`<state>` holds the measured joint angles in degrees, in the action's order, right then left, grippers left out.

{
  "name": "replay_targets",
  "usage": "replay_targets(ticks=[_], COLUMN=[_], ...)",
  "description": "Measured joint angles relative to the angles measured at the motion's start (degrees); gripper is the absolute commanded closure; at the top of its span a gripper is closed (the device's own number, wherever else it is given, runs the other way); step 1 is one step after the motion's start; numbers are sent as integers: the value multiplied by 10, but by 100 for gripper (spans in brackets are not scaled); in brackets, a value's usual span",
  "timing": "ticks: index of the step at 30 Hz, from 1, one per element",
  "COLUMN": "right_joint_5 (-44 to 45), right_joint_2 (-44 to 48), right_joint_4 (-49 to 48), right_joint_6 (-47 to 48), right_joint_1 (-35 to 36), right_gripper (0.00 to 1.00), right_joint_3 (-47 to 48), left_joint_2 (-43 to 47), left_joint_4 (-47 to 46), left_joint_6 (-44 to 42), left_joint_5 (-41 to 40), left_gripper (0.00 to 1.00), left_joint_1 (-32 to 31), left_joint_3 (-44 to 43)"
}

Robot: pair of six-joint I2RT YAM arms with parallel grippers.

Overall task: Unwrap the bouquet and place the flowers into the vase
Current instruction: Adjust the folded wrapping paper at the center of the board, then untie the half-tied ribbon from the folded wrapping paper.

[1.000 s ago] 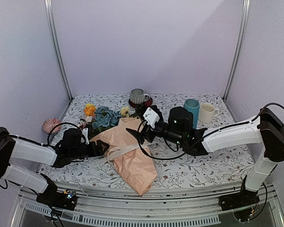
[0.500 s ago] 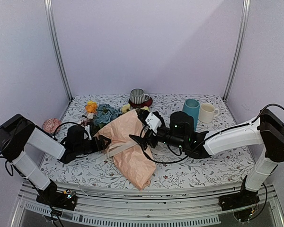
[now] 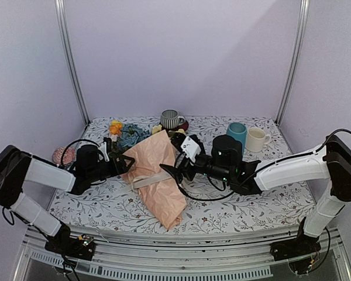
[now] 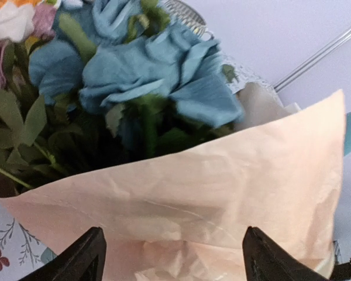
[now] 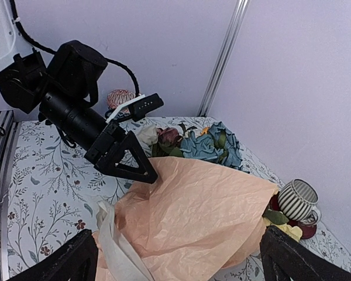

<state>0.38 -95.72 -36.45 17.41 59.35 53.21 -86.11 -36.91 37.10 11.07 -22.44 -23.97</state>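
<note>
I am holding both hands wide open, gripping nothing: my left gripper [image 3: 126, 162] at the left edge of the crinkled peach-paper bouquet [image 3: 157, 178] mid-table, my right gripper [image 3: 168, 171] just right; blooms [image 3: 130, 136] pointing far-left.

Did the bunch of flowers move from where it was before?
Yes. The bouquet has shifted toward the back wall, its blooms now closer to the striped cup.

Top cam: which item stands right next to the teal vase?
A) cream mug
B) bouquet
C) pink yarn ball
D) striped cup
A: the cream mug stands right beside the teal vase at the back, while the striped cup sits farther off, near the bouquet.
</note>
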Motion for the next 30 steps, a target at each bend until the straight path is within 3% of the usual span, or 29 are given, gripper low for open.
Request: replay_targets(ticks=[9,15,30], right_joint_5=[-26,-40,-48], right_joint_2=[2,17,4], right_joint_4=[22,74,188], right_joint_6=[4,-3,-50], right_joint_1=[1,4,7], right_gripper=[1,1,16], right_joint_3=[19,19,76], left_joint_2=[230,328,346], left_joint_4=[141,202,214], left_joint_6=[-26,-39,-76], left_joint_5=[28,37,52], left_gripper=[20,22,26], left_joint_1=[-5,-11,-93], left_joint_3=[27,50,76])
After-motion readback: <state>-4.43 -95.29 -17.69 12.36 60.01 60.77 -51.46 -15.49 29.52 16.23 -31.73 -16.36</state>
